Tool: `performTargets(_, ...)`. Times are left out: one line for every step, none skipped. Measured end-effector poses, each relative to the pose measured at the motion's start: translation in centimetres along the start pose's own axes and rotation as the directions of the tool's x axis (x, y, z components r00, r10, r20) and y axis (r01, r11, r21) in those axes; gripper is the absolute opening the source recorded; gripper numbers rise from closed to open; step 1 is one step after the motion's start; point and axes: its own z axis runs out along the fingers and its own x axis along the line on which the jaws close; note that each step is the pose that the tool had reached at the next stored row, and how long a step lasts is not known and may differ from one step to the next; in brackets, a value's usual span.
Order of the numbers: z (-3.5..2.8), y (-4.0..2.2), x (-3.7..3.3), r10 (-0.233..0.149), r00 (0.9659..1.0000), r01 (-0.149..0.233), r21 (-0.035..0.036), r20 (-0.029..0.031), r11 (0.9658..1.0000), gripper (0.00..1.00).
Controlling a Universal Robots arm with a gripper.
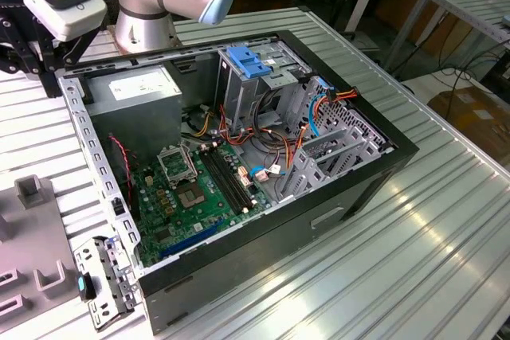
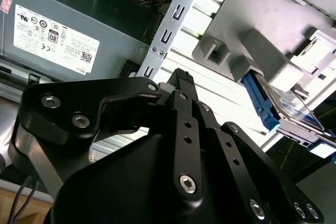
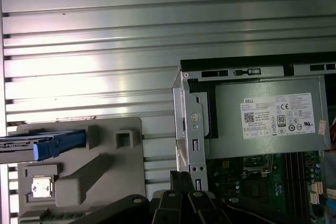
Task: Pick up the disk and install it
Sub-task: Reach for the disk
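The disk (image 3: 47,145) stands on edge in a slot of the grey holder (image 3: 115,166) on the table, likely propped so its sides stay free. The gripper (image 2: 181,77) hovers apart from it, near the open computer case (image 1: 239,252), closed and empty.

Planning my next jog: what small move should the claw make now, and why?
Probably shift the claw toward the flat blue-framed dark-metal disk: it sits ungrasped in the grey plastic fixture, while the claw hangs near the open metal computer case, at its corner.
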Motion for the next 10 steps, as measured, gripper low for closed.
performTargets(0.0,-0.01,0.08,0.0,1.0,0.0,-0.0001,0.0001,1.0,0.11)
performTargets(0.0,-0.01,0.19,0.0,1.0,0.0,0.0,0.0,1.0,0.11)
performTargets(0.0,-0.03,0.33,0.0,1.0,0.0,0.0,0.0,1.0,0.11)
performTargets(0.01,-0.04,0.49,0.0,1.0,0.0,0.0,0.0001,1.0,0.11)
performTargets(0.01,-0.05,0.65,0.0,1.0,0.0,0.0,0.0,1.0,0.11)
performTargets(0.01,-0.07,0.92,0.0,1.0,0.0,-0.0001,0.0001,1.0,0.11)
performTargets(0.01,-0.08,1.08,0.0,1.0,0.0,0.0,0.0001,1.0,0.11)
performTargets(0.01,-0.1,1.24,0.0,1.0,0.0,0.0,0.0,1.0,0.11)
performTargets(0.02,-0.11,1.37,0.0,1.0,0.0,-0.0001,0.0,1.0,0.11)
performTargets(0.01,-0.11,1.44,0.0,1.0,0.0,0.0,0.0,1.0,0.11)
